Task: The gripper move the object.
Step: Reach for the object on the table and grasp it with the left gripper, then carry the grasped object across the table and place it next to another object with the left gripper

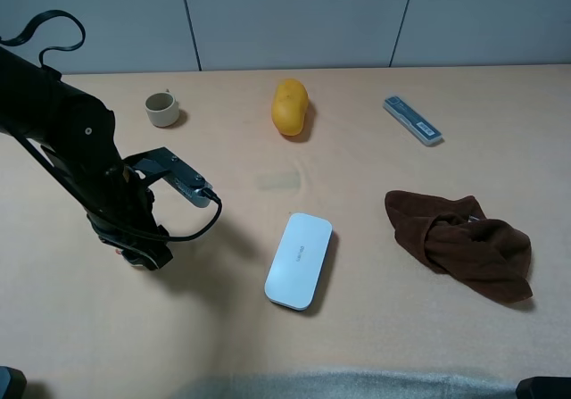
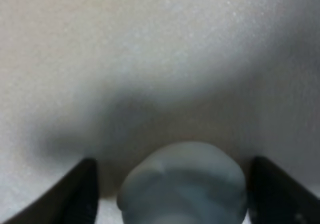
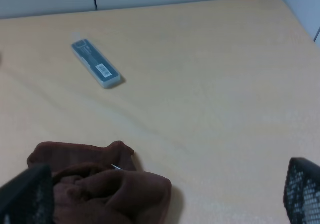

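Note:
In the left wrist view the pale white-bluish duck (image 2: 182, 189) sits on the table between my left gripper's two dark fingers (image 2: 75, 194). The left gripper (image 2: 171, 161) is open around it, with a clear gap on one side and the other finger close to the duck. In the exterior view the left gripper (image 1: 143, 258) is down at the table at the left, and the arm hides the duck. My right gripper (image 3: 165, 204) is open and empty, high over the brown cloth.
A beige cup (image 1: 161, 108) stands at the back left. An orange fruit (image 1: 290, 106) lies at the back middle. A flat white case (image 1: 299, 260) lies right of the left gripper. A brown cloth (image 1: 459, 243) and a blue-grey box (image 1: 412, 119) are on the right.

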Tool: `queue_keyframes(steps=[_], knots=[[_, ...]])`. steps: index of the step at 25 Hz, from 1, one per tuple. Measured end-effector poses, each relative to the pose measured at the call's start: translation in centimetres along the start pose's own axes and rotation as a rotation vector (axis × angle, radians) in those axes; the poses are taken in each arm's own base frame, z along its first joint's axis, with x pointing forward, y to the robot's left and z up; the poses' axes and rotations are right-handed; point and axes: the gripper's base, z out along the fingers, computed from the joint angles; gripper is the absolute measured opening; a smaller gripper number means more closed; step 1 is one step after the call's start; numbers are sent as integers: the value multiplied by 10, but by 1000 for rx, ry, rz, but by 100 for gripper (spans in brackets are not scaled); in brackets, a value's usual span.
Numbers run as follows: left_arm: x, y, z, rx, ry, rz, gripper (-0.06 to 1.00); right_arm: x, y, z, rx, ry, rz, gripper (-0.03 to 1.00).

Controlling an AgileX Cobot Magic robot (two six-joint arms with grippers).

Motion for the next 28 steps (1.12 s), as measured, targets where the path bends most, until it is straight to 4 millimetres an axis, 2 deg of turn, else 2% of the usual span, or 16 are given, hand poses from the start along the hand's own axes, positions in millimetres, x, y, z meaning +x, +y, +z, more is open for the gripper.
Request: queue_keyframes(steps=[2, 6, 24, 28], knots=[[0, 0, 0, 0, 0, 0, 49, 0, 0, 0, 0, 0, 0, 69], [0, 0, 0, 0, -1, 0, 46, 0, 0, 0, 0, 0, 0, 69], [-1, 0, 0, -1, -7, -3, 45, 0, 0, 0, 0, 0, 0, 69], [-4, 1, -6, -4, -21, -25, 45, 0, 0, 0, 0, 0, 0, 69]])
